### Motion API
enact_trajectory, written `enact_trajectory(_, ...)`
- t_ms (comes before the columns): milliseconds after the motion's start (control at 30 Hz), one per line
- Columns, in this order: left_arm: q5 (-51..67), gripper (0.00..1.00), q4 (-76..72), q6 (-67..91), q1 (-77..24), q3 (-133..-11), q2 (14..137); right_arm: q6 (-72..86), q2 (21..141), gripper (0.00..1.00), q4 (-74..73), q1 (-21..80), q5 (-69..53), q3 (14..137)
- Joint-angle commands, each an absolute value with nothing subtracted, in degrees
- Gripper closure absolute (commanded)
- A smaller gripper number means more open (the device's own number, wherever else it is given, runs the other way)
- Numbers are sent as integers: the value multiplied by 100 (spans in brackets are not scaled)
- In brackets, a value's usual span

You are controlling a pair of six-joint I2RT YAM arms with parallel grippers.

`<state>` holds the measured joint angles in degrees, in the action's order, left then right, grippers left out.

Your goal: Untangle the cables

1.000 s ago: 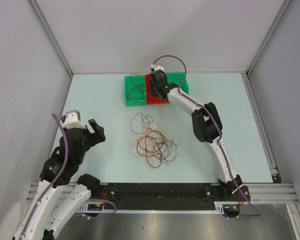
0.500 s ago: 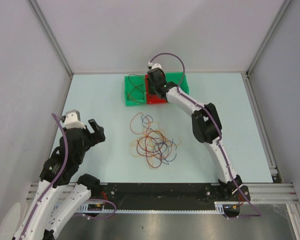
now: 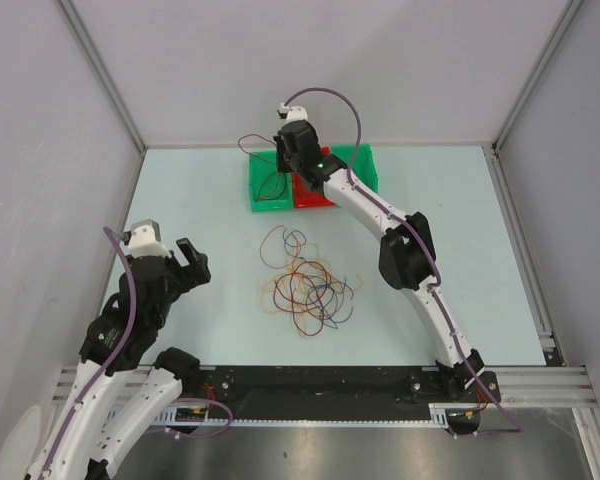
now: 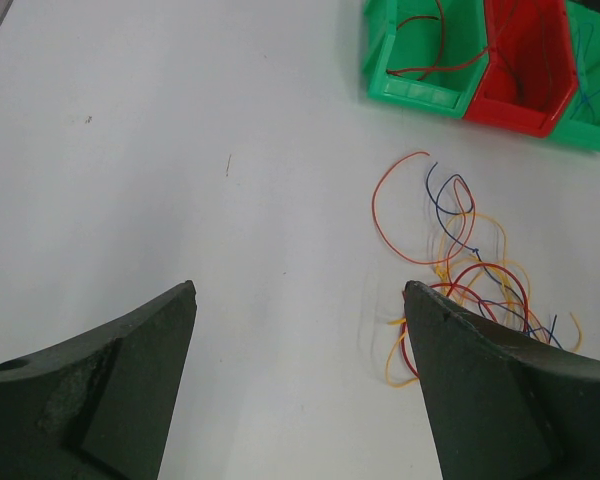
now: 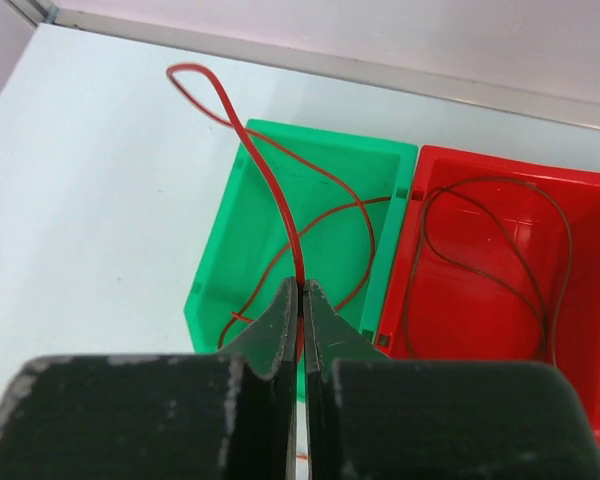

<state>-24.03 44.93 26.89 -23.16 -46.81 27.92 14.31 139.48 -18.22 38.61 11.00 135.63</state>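
The right hand (image 5: 300, 288) is pinched shut on a red cable (image 5: 265, 165) above the leftmost green bin (image 5: 330, 137) at the far edge of the tabletop (image 3: 200, 190). Since the loop arches out past the bin's far-left corner, I judge it best to sink low over the bin's middle and release only once the slack folds inside the walls. The left hand (image 4: 298, 290) hovers open near the left edge, with the tangled cables (image 3: 310, 285) lying mid-tabletop, well apart from both hands. The red bin (image 5: 480, 270) touching the green one holds a brown cable (image 5: 425, 215), and a drifting loop could spill into it.
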Motion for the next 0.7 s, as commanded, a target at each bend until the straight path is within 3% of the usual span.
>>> enact_trajectory(0,-2391,10,4333,2637,-2250,-4667,2777,1301,14308,100,-1399,3850,1037,13755)
enact_trajectory(667,-2355,10,4316,2619,-2180,-4667,2830,71,15108,100,-326,3919,773,14036)
